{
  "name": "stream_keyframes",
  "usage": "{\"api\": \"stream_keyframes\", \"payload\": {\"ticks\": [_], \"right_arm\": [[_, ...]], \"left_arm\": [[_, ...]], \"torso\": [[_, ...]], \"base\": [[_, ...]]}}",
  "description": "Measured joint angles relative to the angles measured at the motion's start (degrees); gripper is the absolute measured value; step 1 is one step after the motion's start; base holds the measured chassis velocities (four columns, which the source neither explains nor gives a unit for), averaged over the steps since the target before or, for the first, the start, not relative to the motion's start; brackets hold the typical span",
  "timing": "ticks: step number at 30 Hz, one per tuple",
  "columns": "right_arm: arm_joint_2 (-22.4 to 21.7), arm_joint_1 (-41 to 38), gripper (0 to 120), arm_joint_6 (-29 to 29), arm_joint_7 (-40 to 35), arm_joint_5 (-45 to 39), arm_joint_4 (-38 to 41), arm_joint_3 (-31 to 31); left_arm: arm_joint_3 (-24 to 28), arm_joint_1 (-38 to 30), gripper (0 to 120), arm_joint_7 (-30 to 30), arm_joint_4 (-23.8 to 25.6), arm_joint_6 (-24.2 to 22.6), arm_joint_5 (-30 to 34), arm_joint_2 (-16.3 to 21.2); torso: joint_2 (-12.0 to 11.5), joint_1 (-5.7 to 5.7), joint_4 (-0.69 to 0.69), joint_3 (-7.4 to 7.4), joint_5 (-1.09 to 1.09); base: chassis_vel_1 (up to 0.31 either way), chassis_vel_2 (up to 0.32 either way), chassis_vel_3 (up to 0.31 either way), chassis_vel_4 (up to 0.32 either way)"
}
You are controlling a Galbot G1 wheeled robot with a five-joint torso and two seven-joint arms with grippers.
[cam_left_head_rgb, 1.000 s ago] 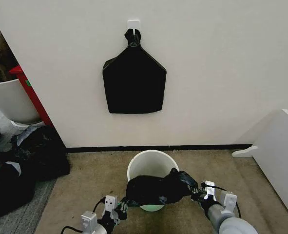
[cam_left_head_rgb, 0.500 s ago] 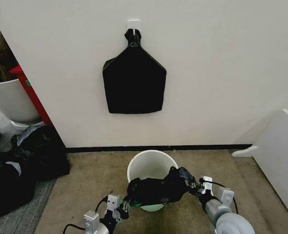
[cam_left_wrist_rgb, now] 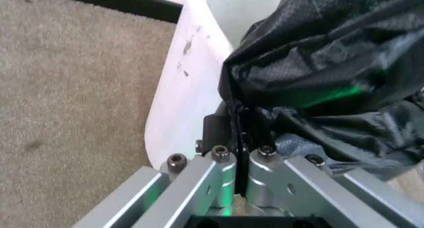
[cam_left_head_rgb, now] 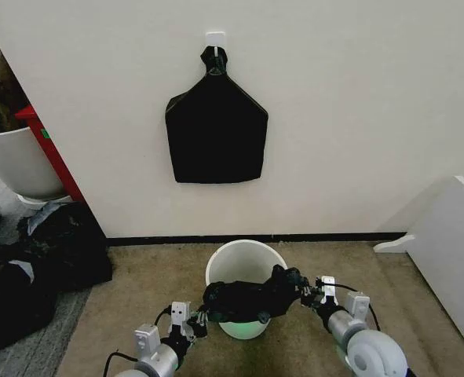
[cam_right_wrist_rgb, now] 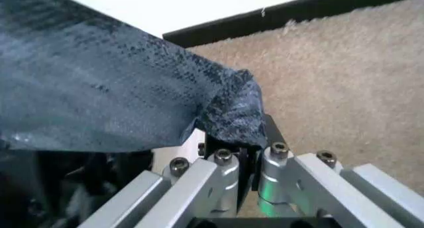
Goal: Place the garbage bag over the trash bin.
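Head view: garbage bag (cam_left_head_rgb: pixel 247 300) hangs stretched between both grippers, its long axis running left-right across the near part of the trash bin (cam_left_head_rgb: pixel 246 271). Bag sits over the front rim and part of the mouth; back half of the mouth is open and uncovered, so not seated yet by my read.

Left gripper (cam_left_head_rgb: pixel 194 322) is at the bag's left end, low beside the bin's front-left wall. Left wrist view shows its fingers (cam_left_wrist_rgb: pixel 229 133) closed tight on a fold of black film, w/ the white bin wall (cam_left_wrist_rgb: pixel 182 84) just beside.

Right gripper (cam_left_head_rgb: pixel 308 294) is at the bag's right end, just off the bin's front-right rim and about as high as the left. Right wrist view: fingers (cam_right_wrist_rgb: pixel 271 138) pinched shut on the bag's corner (cam_right_wrist_rgb: pixel 229 114), carpet (cam_right_wrist_rgb: pixel 331 79) behind.

Key relation: the bin mouth lies ahead of both grippers, toward the wall; bag is between them, pulled fairly taut. Both arms about equally near the bin. Film looks bunched rather than opened, so I'd guess the bag's mouth needs spreading before it goes around the rim. Can't tell which edge is the opening.

Counts: 1 garbage bag in hand, 1 trash bin, 2 grippers. Also 1 flat black bag (cam_left_head_rgb: pixel 216 129) hung on a wall hook (cam_left_head_rgb: pixel 214 39), bulky black sacks (cam_left_head_rgb: pixel 35 259) on the floor at left, 1 white planter pot (cam_left_head_rgb: pixel 16 161).
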State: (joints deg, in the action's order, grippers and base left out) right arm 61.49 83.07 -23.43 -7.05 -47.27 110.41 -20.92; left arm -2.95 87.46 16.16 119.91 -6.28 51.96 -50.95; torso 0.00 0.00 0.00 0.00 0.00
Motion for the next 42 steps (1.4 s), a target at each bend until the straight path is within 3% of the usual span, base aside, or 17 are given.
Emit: {"api": "stream_keyframes", "payload": {"ticks": [23,42], "right_arm": [[0.84,-7.68,0,-9.36,11.66,1.3,-11.71,0.57],[0.37,-9.6,0,-9.93,15.13,5.16,-13.49,0.07]], "left_arm": [[1.57,-4.78,0,-0.08,-7.4,-0.6,4.37,-4.58],[1.15,-5.35,0,-0.41,-8.93,-0.81,4.2,-5.96]], "torso": [[0.0,0.0,0.0,0.0,0.01],[0.0,0.0,0.0,-0.01,0.0]], "base": [[0.0,0.0,0.0,0.0],[0.0,0.0,0.0,0.0]]}}
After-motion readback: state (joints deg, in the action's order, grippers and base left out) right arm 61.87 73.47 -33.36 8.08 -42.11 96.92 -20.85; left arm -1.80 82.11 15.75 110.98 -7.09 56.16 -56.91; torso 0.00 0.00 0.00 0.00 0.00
